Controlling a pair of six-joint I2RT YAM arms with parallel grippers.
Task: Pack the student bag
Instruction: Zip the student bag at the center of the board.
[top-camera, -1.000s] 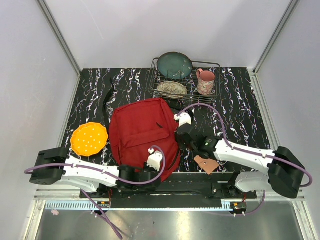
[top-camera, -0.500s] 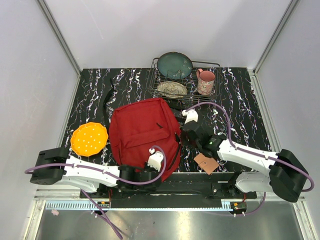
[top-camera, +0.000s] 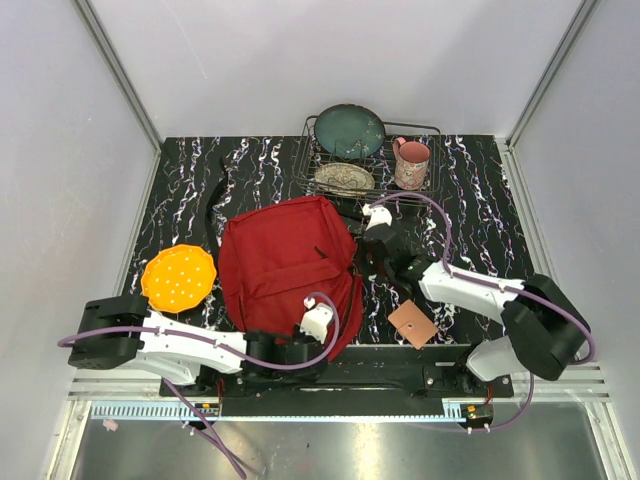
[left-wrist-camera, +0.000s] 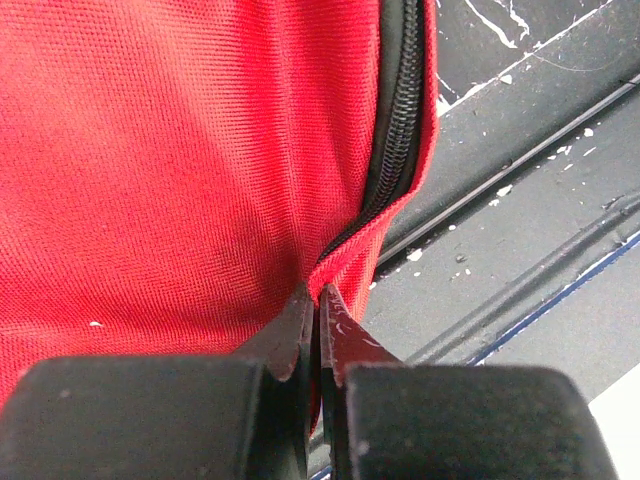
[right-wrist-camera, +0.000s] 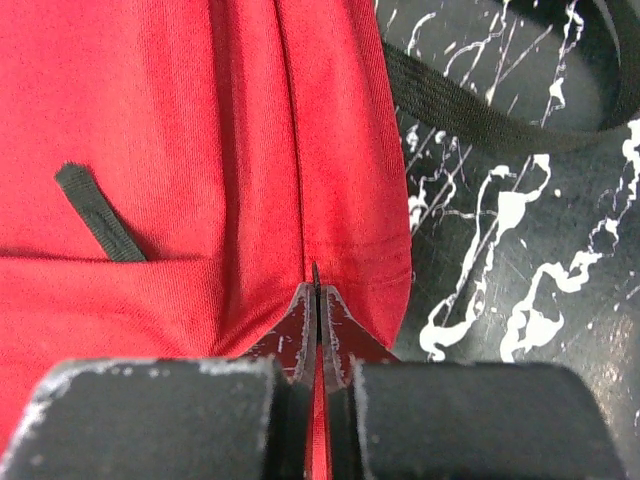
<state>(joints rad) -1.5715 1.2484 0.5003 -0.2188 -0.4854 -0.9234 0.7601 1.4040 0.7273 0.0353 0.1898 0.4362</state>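
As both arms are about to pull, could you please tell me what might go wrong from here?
1. Each claw pinches only a thin fold of the bag: the left claw beside the zipper, the right claw at its right edge. The fabric may slip out under a pull.
2. The strap lies looped just beyond the right claw and might snag it.
3. The brown square lies close by the right arm and could be swept aside.

Both the left arm (top-camera: 180, 345) and the right arm (top-camera: 470, 290) had white shells, black joints and bulky black bases, and a purple cable (top-camera: 428, 199) looped along each. The left gripper (left-wrist-camera: 315, 292) had 2 black tapered fingers on blocky black mounts; the right gripper (right-wrist-camera: 316, 288) matched it, its mounts scuffed pale at the edges.
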